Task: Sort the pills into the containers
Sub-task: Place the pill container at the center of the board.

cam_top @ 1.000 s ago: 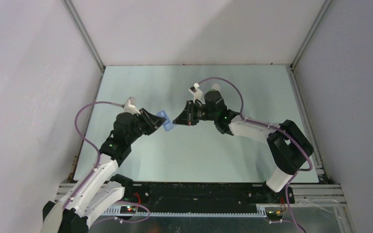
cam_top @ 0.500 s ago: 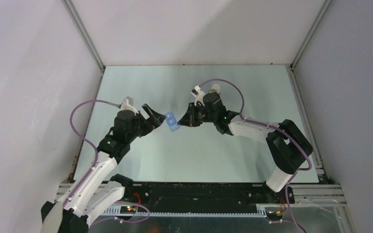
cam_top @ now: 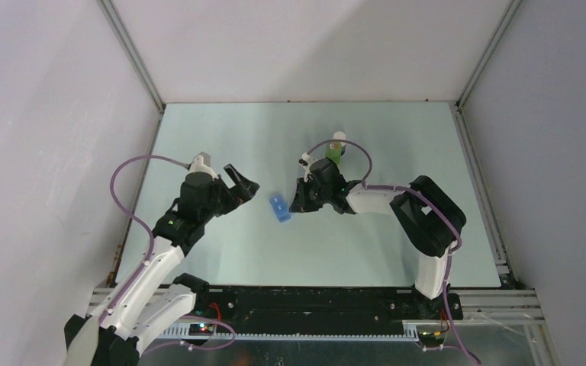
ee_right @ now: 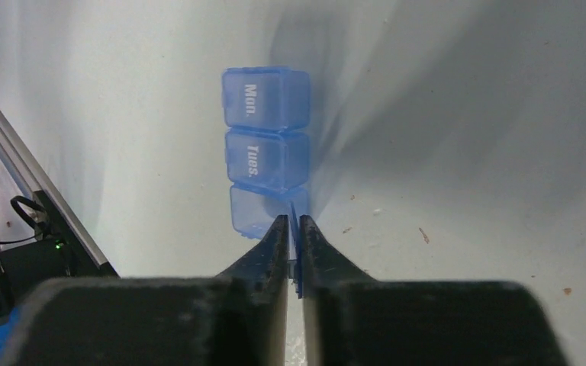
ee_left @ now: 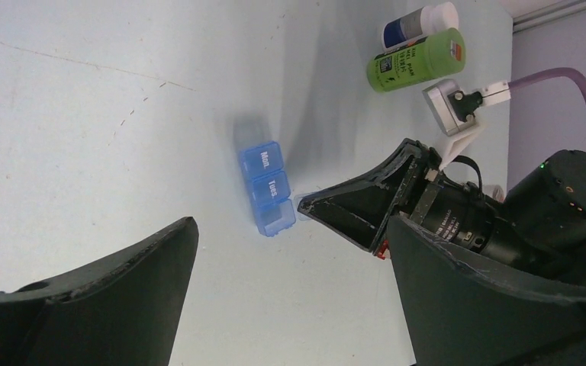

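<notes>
Two grippers faced each other over the table. The left gripper hung with its jaws spread wide and empty, just left of the blue pill organiser, which lay flat near the table's middle. The right gripper was pinched tight on the thin lid flap of the third compartment (the Mon. and Tues. lids were down). Beyond it were a green bottle and a white bottle. The step in hand looked to be setting the organiser down on the table. Next, the flap would need releasing, perhaps with the left arm steadying the organiser.
</notes>
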`<move>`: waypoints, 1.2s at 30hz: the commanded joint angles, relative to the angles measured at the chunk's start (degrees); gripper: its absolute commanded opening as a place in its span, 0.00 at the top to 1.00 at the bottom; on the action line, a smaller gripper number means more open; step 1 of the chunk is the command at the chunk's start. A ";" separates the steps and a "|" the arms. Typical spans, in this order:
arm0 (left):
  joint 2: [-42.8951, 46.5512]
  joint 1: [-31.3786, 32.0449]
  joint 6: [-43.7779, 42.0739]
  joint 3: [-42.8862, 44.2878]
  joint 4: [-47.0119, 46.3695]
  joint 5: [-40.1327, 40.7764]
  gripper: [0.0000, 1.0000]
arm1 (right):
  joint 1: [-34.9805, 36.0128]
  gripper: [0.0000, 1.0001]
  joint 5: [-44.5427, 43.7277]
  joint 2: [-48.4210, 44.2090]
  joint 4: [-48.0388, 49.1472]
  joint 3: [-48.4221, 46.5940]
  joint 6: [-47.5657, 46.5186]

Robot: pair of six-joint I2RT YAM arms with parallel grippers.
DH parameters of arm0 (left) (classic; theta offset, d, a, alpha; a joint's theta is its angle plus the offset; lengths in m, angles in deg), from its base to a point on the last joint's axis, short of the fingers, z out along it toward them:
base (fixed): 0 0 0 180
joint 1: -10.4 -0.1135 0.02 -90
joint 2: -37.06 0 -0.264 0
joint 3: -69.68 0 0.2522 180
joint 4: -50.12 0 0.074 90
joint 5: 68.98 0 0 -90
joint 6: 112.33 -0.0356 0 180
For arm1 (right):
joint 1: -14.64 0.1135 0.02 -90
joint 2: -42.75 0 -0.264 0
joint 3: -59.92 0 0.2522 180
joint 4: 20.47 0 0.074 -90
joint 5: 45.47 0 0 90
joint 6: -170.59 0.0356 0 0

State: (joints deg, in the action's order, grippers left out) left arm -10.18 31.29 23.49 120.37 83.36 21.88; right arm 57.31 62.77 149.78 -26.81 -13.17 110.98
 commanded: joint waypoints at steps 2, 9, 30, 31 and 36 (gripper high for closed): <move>1.29 -0.04 -3.74 1.41 0.66 -0.42 0.01 | -0.54 0.76 -0.32 -0.02 -0.23 -0.34 -2.58; 0.53 -0.05 -6.89 5.62 7.34 -0.42 0.01 | -3.02 0.38 -3.20 -7.15 -7.70 -0.63 -3.77; 3.41 -0.04 -10.11 9.64 11.03 -0.09 0.01 | -23.77 0.13 -44.15 -39.19 -38.43 4.40 3.68; 2.87 -0.01 -10.18 10.07 11.07 -0.26 0.01 | -24.43 0.13 -43.94 -38.74 -38.26 5.08 3.57; 0.98 -0.03 -10.54 10.86 10.72 -1.17 0.01 | -26.34 0.14 -42.49 -34.37 -37.56 5.78 2.69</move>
State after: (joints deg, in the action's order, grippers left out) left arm -8.41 31.29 14.62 128.80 95.01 22.08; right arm 31.52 21.20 112.75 -64.55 -7.71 113.43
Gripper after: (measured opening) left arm 0.994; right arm 0.872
